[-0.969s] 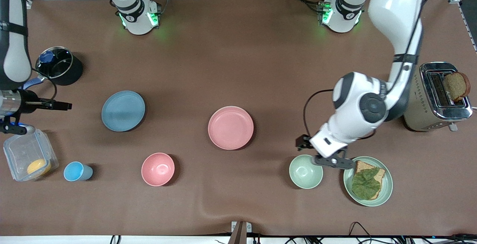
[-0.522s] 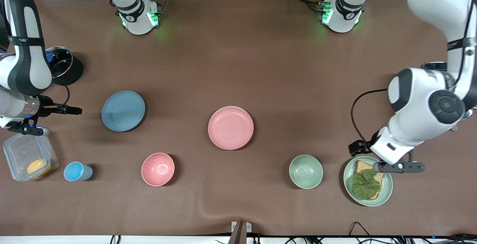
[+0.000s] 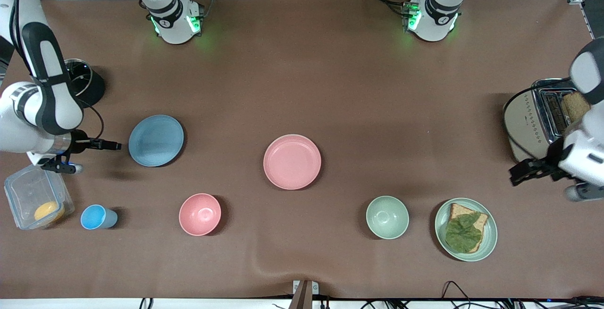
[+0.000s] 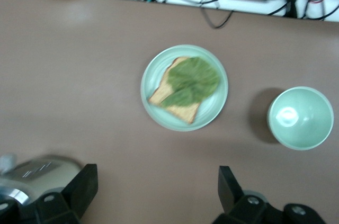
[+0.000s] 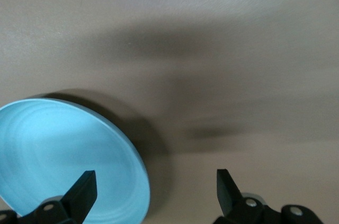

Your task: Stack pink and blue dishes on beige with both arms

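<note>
The light blue plate [image 3: 155, 140] lies toward the right arm's end of the table, and its rim [image 5: 69, 155] shows in the right wrist view. The pink plate [image 3: 292, 161] lies at mid-table. No beige plate is in view. My right gripper [image 3: 60, 166] [image 5: 156, 179] hangs open and empty over bare table, just beside the blue plate's edge. My left gripper [image 3: 579, 192] [image 4: 157, 173] is open and empty over bare table, between the toaster and the green plate with bread.
A pink bowl [image 3: 200, 214], a blue cup [image 3: 96, 217] and a clear box [image 3: 35, 203] lie nearer the camera. A green bowl [image 3: 387, 217], a green plate with bread [image 3: 466, 229], a toaster [image 3: 547, 120] and a black pot [image 3: 87, 85] also stand here.
The left arm swung away from the green bowl, past the bread plate, toward the toaster. The right gripper moved closer to the blue plate. The plates stayed put.
</note>
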### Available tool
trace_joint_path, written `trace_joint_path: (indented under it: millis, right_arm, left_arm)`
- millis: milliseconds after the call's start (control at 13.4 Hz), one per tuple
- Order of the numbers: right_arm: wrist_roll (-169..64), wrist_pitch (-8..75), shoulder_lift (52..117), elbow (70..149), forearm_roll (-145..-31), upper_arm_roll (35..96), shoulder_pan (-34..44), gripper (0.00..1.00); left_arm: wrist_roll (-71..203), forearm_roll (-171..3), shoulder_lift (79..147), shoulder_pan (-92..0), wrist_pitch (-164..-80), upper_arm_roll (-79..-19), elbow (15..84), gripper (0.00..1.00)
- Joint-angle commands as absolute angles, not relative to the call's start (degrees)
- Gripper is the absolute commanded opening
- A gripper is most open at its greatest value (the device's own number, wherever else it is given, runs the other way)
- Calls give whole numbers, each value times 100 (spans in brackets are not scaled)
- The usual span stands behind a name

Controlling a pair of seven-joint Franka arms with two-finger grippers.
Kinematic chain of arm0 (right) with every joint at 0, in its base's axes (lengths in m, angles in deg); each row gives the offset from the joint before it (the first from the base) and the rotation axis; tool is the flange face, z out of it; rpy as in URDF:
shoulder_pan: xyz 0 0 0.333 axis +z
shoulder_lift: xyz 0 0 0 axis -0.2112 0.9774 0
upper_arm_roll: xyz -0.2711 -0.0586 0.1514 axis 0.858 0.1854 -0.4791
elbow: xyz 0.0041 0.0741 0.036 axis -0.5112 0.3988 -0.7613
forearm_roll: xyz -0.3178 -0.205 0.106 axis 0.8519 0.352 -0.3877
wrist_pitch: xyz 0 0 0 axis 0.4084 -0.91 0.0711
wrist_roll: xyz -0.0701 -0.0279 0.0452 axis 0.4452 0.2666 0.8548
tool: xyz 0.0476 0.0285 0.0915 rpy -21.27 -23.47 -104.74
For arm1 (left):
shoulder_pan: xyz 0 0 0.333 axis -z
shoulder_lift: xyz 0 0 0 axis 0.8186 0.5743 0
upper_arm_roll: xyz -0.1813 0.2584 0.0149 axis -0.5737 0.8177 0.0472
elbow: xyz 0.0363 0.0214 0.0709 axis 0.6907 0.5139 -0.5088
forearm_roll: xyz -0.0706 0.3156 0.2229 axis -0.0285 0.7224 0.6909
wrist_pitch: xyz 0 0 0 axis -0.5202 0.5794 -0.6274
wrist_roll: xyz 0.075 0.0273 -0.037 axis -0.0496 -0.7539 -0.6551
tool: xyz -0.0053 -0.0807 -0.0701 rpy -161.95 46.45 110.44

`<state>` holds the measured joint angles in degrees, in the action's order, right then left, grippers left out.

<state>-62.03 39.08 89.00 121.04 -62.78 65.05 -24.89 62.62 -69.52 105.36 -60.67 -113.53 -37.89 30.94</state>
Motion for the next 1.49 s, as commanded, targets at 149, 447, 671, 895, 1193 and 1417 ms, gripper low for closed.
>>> trace_joint_path:
  millis: [149,447,671,895,1193,1417]
  right_arm:
    - [-6444,3961,9222,12034,-6822,6384,-2573,100]
    - [-6981,3970,9337,12025,-6848,6384,-2590,65]
    - [-6981,3970,9389,11981,-6901,6384,-2590,20]
    - [-6981,3944,9390,11946,-6901,6384,-2573,0]
    - [-6973,3882,9381,11832,-6901,6384,-2564,0]
    - [-6981,3418,9381,11542,-6901,6384,-2582,0]
  left_arm:
    - [6393,-7006,9978,-6180,-10378,-3880,3274,100]
    - [7728,-7926,9829,-6672,-10245,-3836,3404,100]
    - [7782,-7946,8952,-6568,-10324,-3818,4343,100]
    - [7765,-7745,8572,-5964,-10578,-3442,4776,100]
    - [7800,-7586,8580,-5258,-10579,-2755,4786,100]
    - [7870,-7595,8720,-5293,-10526,-2764,4645,100]
